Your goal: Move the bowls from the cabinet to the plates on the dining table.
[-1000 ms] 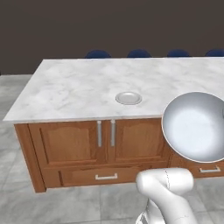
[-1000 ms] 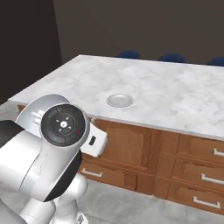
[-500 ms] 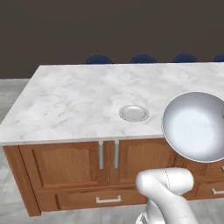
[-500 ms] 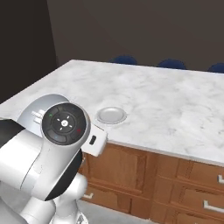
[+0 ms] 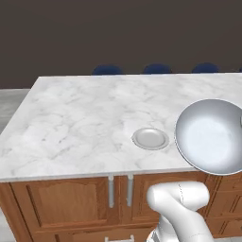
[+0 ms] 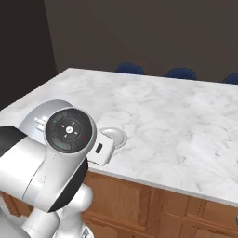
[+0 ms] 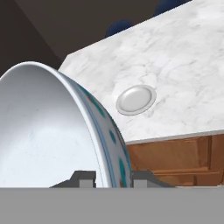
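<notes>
One grey plate (image 5: 150, 138) dots the marble dining table (image 5: 80, 123); fingers (image 7: 88, 178) pinch the bowl (image 7: 57, 131).

dining table (image 5: 71, 123): large rectangular island, white marble top with grey veining; brown wooden base below, panelled doors with grey vertical bar handles (image 5: 120, 190) at the near side; drawers with silver handles on the base in the right base view; one plate (image 5: 150, 138) lies flat on the top, small round light-grey disc, near the front edge, nothing resting on it; rest of the marble around the plate bare; tops of blue chairs (image 5: 107, 70) show just beyond the far edge.
</notes>
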You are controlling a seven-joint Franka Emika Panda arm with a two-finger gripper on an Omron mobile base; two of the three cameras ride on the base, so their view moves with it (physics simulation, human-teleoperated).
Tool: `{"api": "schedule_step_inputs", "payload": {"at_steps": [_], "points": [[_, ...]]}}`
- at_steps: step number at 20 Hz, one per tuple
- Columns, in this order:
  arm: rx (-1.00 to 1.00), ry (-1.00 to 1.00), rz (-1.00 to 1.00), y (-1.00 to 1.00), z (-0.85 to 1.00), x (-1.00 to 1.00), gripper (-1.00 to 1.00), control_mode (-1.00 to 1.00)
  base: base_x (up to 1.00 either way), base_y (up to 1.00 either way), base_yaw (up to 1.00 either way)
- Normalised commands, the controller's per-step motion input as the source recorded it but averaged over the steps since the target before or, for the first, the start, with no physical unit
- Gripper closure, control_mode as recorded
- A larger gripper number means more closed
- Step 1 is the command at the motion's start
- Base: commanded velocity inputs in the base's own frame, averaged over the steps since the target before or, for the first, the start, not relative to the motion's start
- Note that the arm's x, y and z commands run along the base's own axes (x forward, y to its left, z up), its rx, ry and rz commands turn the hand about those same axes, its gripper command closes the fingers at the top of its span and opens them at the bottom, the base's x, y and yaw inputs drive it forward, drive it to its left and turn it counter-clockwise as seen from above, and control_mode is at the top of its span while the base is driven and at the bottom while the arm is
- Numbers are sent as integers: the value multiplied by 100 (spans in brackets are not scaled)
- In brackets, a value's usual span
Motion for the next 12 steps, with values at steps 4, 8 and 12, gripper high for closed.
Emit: {"api": "schedule_step_inputs", "payload": {"at_steps": [4, 8, 12], "points": [[0, 0, 0, 0, 0, 0, 100, 100, 39, 0, 0], [0, 0, 0, 0, 0, 0, 100, 100, 29, 0, 0], [0, 0, 0, 0, 0, 0, 100, 100, 39, 0, 0]]}}
